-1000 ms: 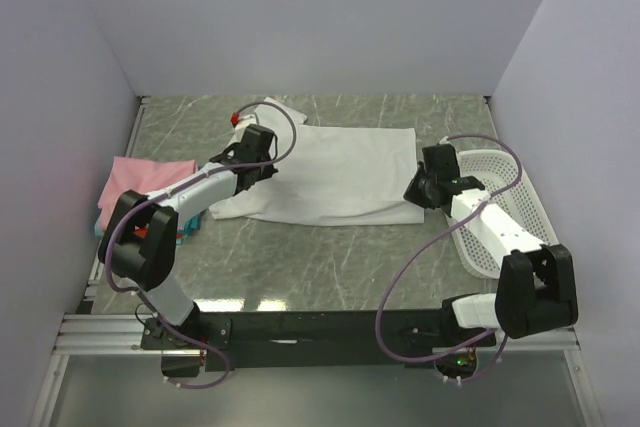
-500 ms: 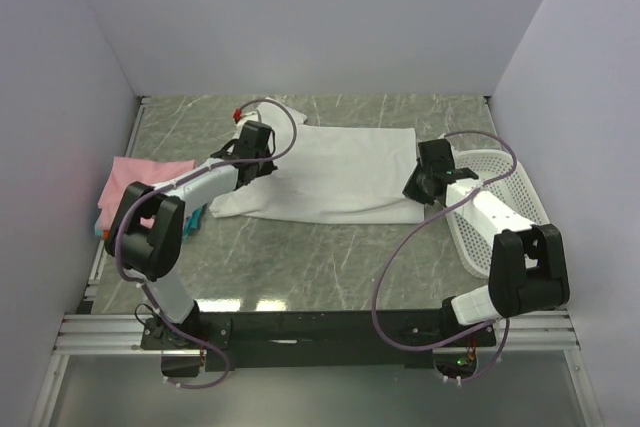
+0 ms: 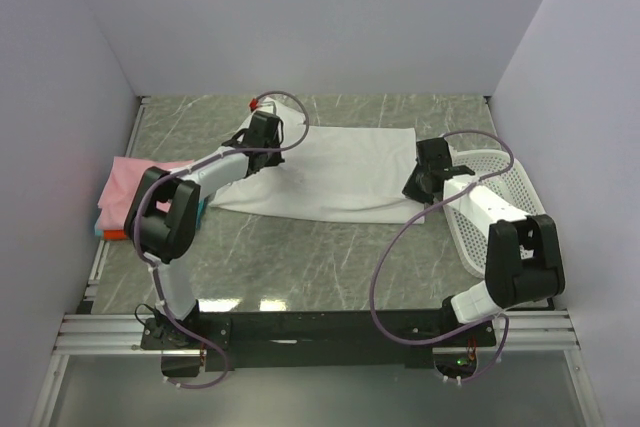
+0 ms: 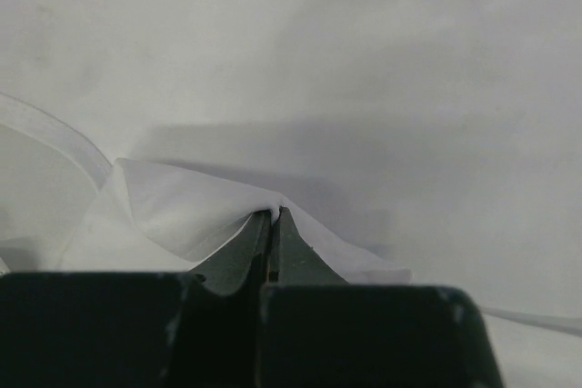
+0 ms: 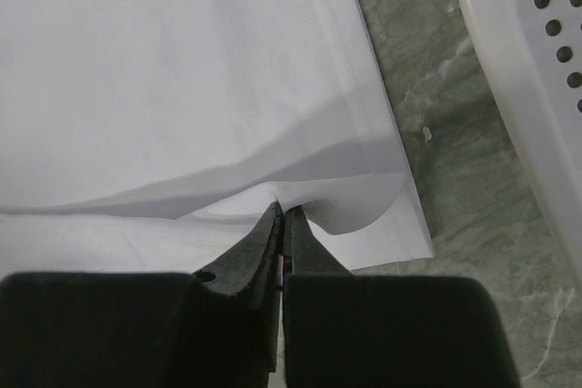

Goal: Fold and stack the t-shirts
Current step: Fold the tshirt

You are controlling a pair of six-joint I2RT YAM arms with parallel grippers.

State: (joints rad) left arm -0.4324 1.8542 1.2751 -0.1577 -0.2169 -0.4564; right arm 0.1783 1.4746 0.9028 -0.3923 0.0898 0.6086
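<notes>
A plain white t-shirt [image 3: 335, 172] lies spread across the middle of the table. My left gripper [image 3: 264, 139] is shut on a pinch of its cloth at the left side; the wrist view shows the fold [image 4: 227, 202] caught in my gripper [image 4: 274, 215]. My right gripper [image 3: 424, 182] is shut on the shirt's right edge; the wrist view shows the lifted edge [image 5: 346, 170] held at the gripper [image 5: 284, 213]. A pink folded shirt [image 3: 135, 179] tops a stack at the far left, with teal and orange-red edges under it.
A white perforated plastic basket [image 3: 500, 207] stands at the right, close beside my right arm; its rim shows in the right wrist view [image 5: 527, 88]. Grey walls close in on the left, back and right. Bare marble table [image 3: 320, 257] lies in front of the shirt.
My left gripper has moved toward the back of the table, drawing the white shirt's left side with it. My right gripper has stayed about where it was with the right edge.
</notes>
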